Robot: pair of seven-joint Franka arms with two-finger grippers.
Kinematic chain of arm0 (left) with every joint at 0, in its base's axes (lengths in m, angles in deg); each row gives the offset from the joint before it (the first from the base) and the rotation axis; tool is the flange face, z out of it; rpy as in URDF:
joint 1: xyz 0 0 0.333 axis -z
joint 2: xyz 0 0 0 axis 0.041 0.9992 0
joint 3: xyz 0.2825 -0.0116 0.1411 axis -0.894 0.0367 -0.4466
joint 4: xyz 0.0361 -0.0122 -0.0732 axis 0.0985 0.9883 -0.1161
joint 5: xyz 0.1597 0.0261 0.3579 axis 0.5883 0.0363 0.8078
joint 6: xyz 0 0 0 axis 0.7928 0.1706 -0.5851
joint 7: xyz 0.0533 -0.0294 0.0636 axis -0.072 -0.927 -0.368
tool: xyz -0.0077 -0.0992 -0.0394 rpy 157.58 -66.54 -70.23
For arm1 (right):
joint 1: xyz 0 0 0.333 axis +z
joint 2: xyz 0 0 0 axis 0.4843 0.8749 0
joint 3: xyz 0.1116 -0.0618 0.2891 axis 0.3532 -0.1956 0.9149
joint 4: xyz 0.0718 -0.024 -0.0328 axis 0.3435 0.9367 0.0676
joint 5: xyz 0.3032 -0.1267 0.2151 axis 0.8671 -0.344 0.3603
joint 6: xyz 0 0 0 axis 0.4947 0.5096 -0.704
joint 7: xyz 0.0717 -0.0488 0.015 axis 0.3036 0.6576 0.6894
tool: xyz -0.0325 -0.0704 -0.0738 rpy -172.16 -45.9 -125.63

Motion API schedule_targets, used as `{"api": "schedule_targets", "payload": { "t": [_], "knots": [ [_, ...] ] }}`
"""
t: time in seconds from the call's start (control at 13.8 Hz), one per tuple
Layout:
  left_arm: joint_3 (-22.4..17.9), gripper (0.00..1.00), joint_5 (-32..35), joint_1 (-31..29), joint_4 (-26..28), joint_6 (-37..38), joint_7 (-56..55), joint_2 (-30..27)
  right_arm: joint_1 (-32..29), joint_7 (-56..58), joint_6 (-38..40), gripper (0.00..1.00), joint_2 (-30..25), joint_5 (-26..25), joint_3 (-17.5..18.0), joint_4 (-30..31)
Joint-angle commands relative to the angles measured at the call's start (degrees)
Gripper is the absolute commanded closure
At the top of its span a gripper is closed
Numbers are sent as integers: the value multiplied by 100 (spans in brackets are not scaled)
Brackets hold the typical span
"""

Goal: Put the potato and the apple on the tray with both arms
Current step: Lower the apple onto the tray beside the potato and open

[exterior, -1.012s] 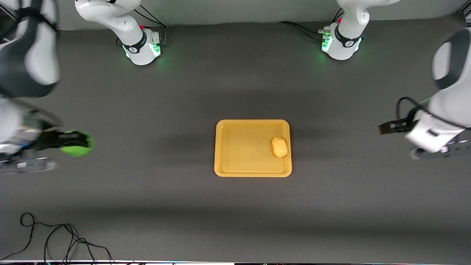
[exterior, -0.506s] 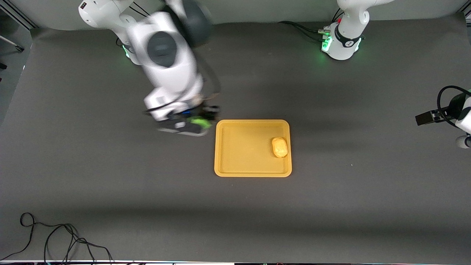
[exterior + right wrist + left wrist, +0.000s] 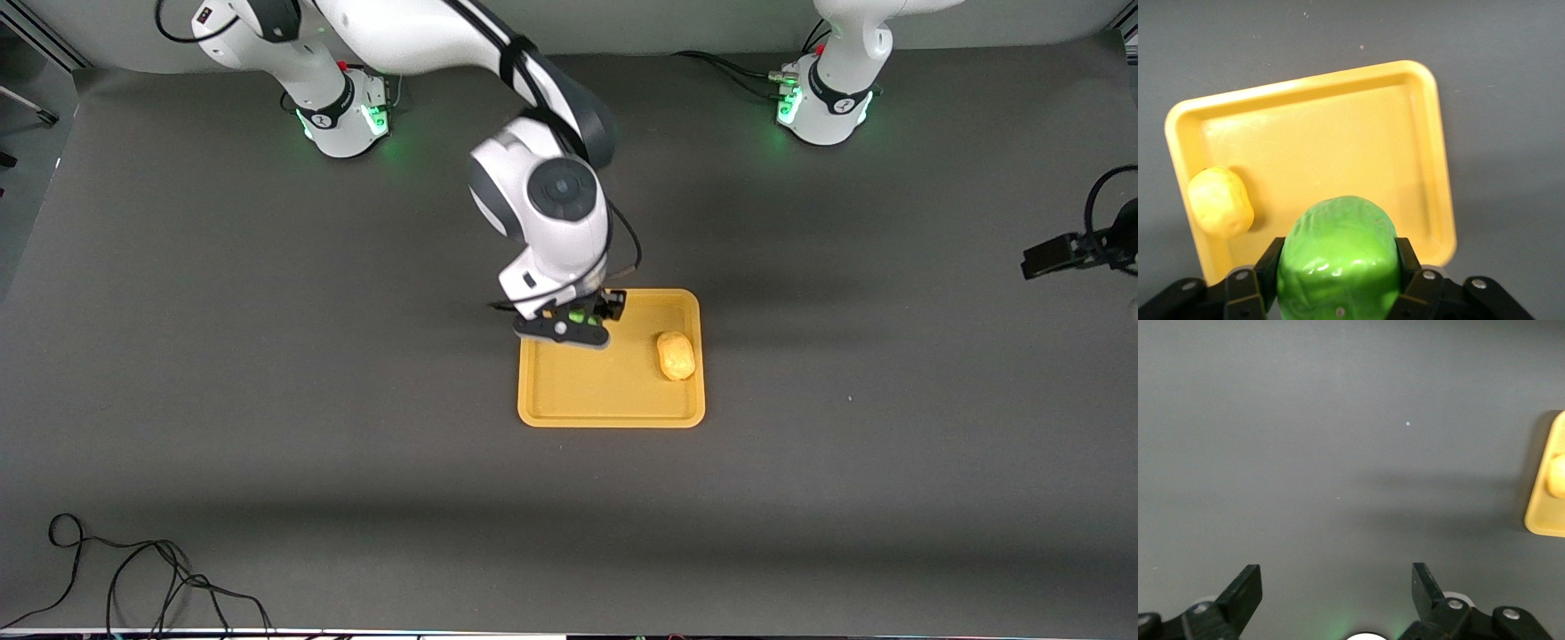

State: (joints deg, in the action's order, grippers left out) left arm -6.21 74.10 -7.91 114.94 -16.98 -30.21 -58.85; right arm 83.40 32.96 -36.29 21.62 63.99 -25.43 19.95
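Note:
The yellow-orange tray [image 3: 605,391] lies mid-table. The potato [image 3: 676,355] rests in it at the side toward the left arm's end. My right gripper [image 3: 578,322] is shut on the lime-green apple [image 3: 1338,257] and holds it over the tray's corner nearest the right arm's base. The right wrist view shows the tray [image 3: 1338,133] and potato [image 3: 1219,202] below the apple. My left gripper [image 3: 1336,587] is open and empty over bare table at the left arm's end. Only its fingers show in the front view. The left wrist view shows the tray's edge [image 3: 1545,513].
The two green-lit arm bases [image 3: 342,116] [image 3: 822,107] stand along the table's edge farthest from the front camera. A black cable [image 3: 133,569] lies coiled at the near corner toward the right arm's end.
My right arm has swung from the right arm's end of the table to over the tray, carrying the apple. My left arm has drawn back toward its end of the table.

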Motion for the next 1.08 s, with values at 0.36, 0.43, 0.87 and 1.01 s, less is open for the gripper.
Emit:
{"api": "schedule_targets", "payload": {
  "t": [0.36, 0.43, 0.87, 1.01],
  "knots": [
    [-107, 2, -298, 214, -454, 122, 396, 206, 68, -73, -1333, 63, 1151, 85, 103, -225],
    [6, 2, -254, 231, -436, 104, 387, 206, 51, -64, -1430, 63, 1230, 76, 103, -225],
    [95, 4, 80, 293, 741, -959, 422, -339, -2, -73, -1642, 0, 1363, 93, 112, -251],
    [139, 5, 80, 398, 785, -863, 414, -339, 15, -371, -1231, 0, 1048, 93, 129, -321]
  ]
}}
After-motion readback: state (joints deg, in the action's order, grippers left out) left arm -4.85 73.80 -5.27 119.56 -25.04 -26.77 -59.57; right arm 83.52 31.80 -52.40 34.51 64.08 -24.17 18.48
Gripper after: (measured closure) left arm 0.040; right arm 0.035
